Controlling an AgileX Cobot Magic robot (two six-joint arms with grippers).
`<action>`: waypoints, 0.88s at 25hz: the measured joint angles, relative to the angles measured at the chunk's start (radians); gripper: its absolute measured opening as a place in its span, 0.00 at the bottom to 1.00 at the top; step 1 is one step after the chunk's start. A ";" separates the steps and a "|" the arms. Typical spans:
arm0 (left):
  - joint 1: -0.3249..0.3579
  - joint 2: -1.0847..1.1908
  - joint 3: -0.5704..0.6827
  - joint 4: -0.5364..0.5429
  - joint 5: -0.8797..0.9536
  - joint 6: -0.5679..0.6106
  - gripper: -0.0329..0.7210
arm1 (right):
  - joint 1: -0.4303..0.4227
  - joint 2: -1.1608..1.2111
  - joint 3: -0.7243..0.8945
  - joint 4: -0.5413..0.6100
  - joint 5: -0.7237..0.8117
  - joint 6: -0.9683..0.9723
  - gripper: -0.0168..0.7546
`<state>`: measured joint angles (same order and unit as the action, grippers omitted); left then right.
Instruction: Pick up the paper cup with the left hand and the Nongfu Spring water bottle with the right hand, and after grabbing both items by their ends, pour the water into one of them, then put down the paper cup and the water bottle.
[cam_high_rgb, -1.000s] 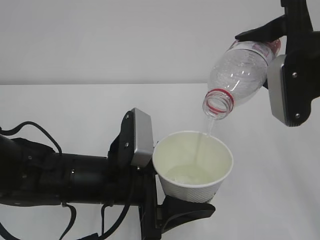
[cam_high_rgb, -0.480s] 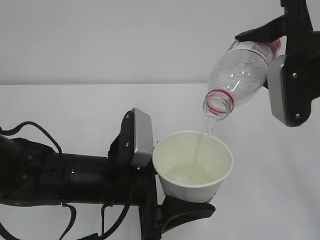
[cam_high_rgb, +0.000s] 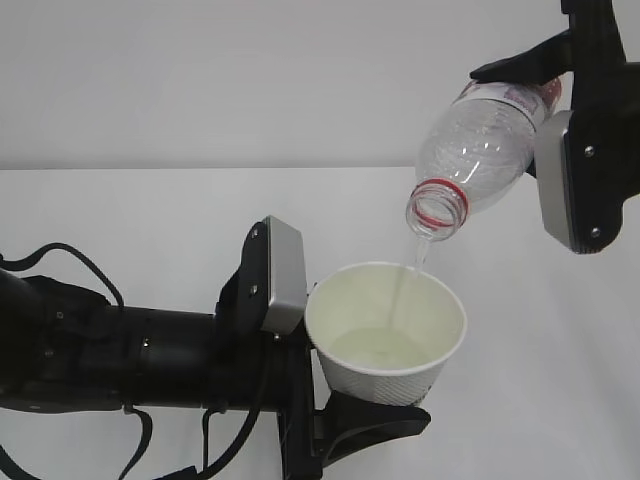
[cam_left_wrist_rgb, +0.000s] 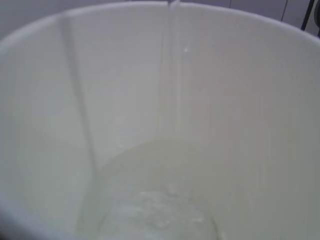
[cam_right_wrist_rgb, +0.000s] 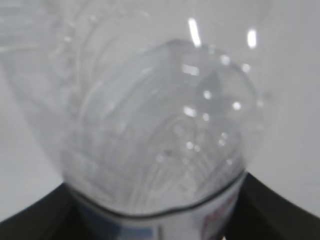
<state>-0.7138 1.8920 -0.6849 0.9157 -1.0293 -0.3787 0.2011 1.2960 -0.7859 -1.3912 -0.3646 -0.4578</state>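
White table (cam_high_rgb: 120, 210) under a pale grey wall (cam_high_rgb: 250, 70). Above the table's near middle, paper cup (cam_high_rgb: 386, 330) held upright, clasped at its base by the left hand (cam_high_rgb: 340, 425), fingers closed around it. Up at the right, Nongfu Spring water bottle (cam_high_rgb: 475, 150) tipped mouth-down toward the cup, gripped at its labelled end by the right hand (cam_high_rgb: 560, 110). Thin stream of water (cam_high_rgb: 408, 285) falling from red-ringed neck into cup; shallow pool at the bottom.
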 joint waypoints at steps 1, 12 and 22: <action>0.000 0.000 0.000 0.000 0.000 0.000 0.81 | 0.000 0.000 0.000 0.000 0.000 0.000 0.65; 0.000 0.000 0.000 0.000 0.000 0.000 0.81 | 0.000 0.000 0.000 0.000 0.000 -0.007 0.65; 0.000 0.000 0.000 0.000 0.000 0.000 0.81 | 0.000 0.000 0.000 0.000 0.000 -0.011 0.65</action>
<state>-0.7138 1.8920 -0.6849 0.9157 -1.0293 -0.3787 0.2011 1.2960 -0.7859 -1.3912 -0.3646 -0.4690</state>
